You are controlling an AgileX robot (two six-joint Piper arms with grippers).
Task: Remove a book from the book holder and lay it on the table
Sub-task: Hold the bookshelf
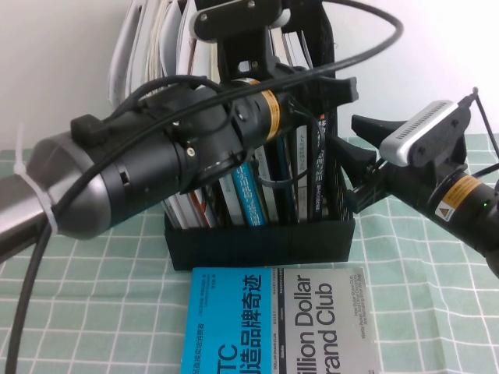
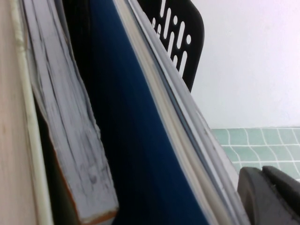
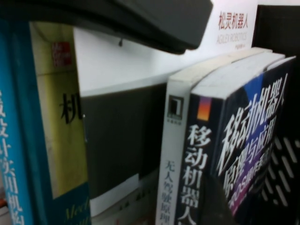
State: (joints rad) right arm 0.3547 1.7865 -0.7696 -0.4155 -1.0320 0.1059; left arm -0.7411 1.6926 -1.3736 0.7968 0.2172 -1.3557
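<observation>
Right up against the lens, the left arm's big grey-and-black body (image 1: 148,167) sweeps across from nine o'clock, its left gripper (image 1: 238,19) in front of the book tops at twelve o'clock. Whether its fingers are parted or clenched, I cannot tell; its wrist view mostly shows a blue cover (image 2: 136,140) and page edges pressed close.

Behind it stands the book holder (image 1: 261,238), tall and black, packed with upright volumes, its low front wall facing us. At six o'clock, flat on the green checked tabletop (image 1: 421,296), lies the cyan-and-grey book (image 1: 277,319), touching nothing, just in front of the holder.

Over at three o'clock, the right gripper (image 1: 360,160) hangs just beside the holder's right wall, fingers spread and released, holding nothing.

And the target: the book (image 3: 220,154), black spine with white characters, stands upright in the holder's right-hand compartment, tilted slightly, snug against a white-spined neighbour (image 3: 173,154).

It looks thick, so expect some weight, and as a paperback it will likely flex if pinched at one corner. The glossy cover may slip. Best bet, I'd say: grip across the spine's upper part, fingers on both covers, and draw it straight up clear of the neighbour.
</observation>
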